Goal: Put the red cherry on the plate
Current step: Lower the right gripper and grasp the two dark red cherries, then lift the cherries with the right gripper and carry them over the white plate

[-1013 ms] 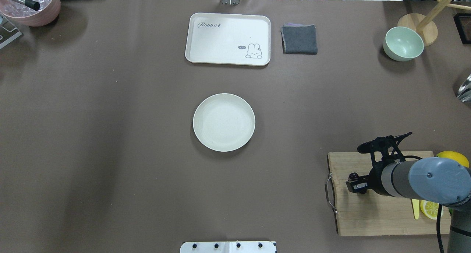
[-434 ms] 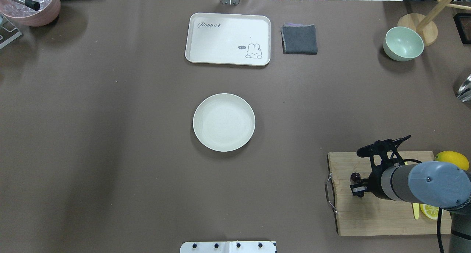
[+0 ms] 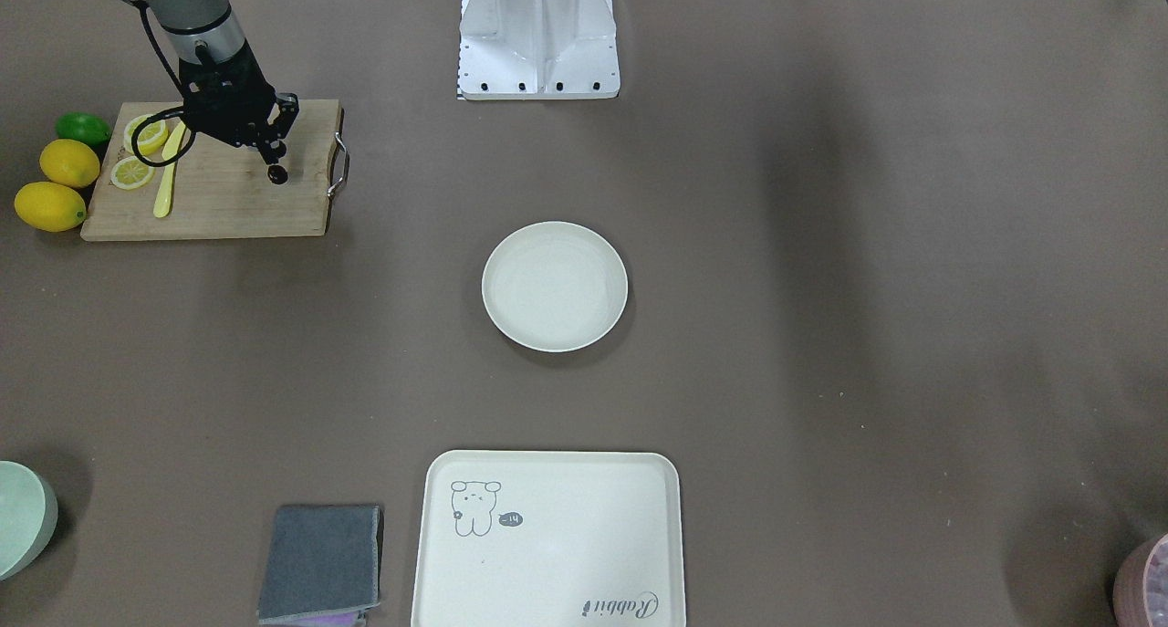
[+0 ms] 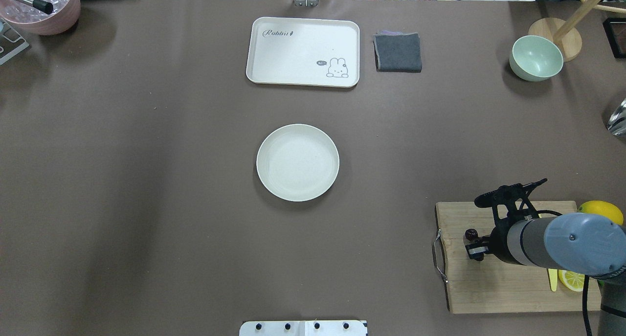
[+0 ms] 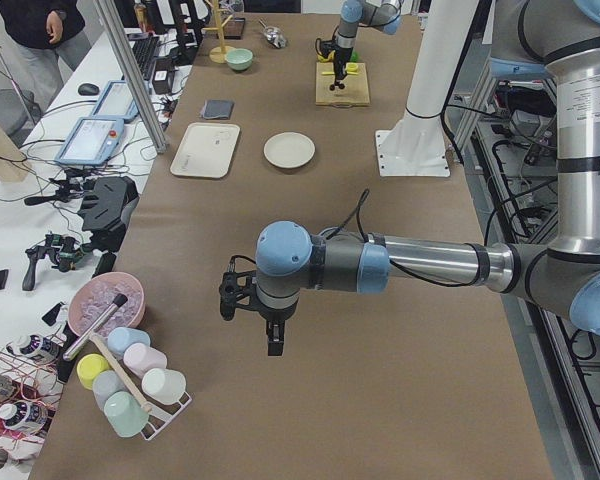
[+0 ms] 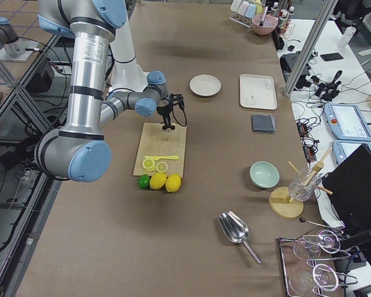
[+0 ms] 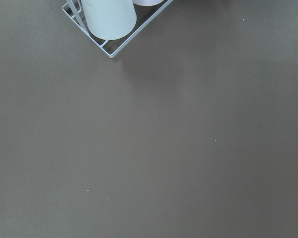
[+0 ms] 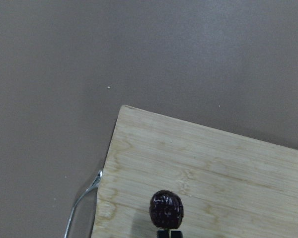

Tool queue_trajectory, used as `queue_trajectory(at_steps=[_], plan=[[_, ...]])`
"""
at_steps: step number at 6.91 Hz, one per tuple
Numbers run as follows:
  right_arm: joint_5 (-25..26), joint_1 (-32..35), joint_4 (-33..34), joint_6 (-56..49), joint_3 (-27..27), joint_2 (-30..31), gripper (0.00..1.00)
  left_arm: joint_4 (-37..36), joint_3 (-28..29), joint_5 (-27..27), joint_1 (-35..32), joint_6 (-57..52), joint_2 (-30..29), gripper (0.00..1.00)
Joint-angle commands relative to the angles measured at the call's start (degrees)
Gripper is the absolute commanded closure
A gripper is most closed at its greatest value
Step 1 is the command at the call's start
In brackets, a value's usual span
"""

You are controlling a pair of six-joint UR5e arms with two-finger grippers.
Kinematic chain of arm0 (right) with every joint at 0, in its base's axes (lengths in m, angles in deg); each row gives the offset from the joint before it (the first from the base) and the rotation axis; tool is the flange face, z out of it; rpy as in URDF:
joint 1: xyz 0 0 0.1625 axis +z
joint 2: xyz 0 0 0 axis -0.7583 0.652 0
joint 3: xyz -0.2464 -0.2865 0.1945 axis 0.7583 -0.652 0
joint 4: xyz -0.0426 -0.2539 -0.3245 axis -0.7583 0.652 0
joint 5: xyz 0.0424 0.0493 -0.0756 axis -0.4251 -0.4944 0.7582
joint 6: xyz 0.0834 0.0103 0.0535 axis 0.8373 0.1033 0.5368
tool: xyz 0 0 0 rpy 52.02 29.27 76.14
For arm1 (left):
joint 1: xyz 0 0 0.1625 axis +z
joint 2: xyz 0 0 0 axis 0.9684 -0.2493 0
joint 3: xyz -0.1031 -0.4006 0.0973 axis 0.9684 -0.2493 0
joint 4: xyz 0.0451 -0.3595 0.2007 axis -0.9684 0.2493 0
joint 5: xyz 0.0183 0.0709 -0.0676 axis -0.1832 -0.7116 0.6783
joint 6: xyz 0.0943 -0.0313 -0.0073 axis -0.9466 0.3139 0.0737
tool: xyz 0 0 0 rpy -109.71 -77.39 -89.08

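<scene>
Pinching the red cherry (image 8: 166, 209) between closed fingertips, the right gripper (image 3: 276, 163) hangs over the handle end of the cutting board (image 4: 489, 287). The plate (image 4: 297, 162), well clear of that board, sits bare. Carrying and release apparently remain. Whether the left gripper (image 5: 270, 335) is open or closed cannot be told.

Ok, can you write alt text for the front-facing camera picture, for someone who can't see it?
The robot's right gripper reaches down to a dark cherry on a wooden cutting board at upper left. An empty cream plate sits mid-table.
</scene>
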State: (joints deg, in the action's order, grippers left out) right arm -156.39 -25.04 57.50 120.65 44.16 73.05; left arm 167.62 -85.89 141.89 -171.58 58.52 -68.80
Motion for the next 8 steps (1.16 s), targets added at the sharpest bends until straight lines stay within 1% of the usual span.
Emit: queue_trajectory(at_steps=[1, 2, 3, 4, 5, 6, 7, 8], plan=[[-15.8, 13.4, 17.9, -5.3, 13.5, -3.7, 1.00, -0.1, -0.5, 0.1, -0.1, 0.1, -0.1, 0.02], [-22.8, 22.8, 36.6, -12.4, 16.8, -15.2, 1.00, -0.1, -0.5, 0.1, -0.1, 0.1, -0.2, 0.02], [-23.1, 26.1, 56.6, -16.6, 16.2, -30.7, 1.00, -0.1, -0.4, 0.1, 0.0, 0.1, -0.5, 0.02], [-21.9, 27.1, 67.3, -18.1, 10.0, -44.7, 1.00, 0.0, -0.4, 0.1, -0.1, 0.1, -0.5, 0.02], [-19.5, 27.1, 68.8, -18.0, 0.8, -53.3, 1.00, 0.1, -0.5, 0.1, -0.1, 0.1, -0.7, 0.02], [-16.8, 24.5, 68.7, -17.9, -4.7, -58.3, 1.00, 0.0, 0.1, 0.1, 0.0, 0.1, -1.9, 0.02], [-14.5, 22.5, 68.6, -17.2, -6.4, -61.2, 1.00, 0.1, 0.3, 0.1, 0.0, 0.1, -2.2, 0.02], [-12.0, 20.8, 68.3, -16.9, -9.6, -63.3, 1.00, 0.2, 0.3, 0.1, 0.0, 0.0, -2.2, 0.02]])
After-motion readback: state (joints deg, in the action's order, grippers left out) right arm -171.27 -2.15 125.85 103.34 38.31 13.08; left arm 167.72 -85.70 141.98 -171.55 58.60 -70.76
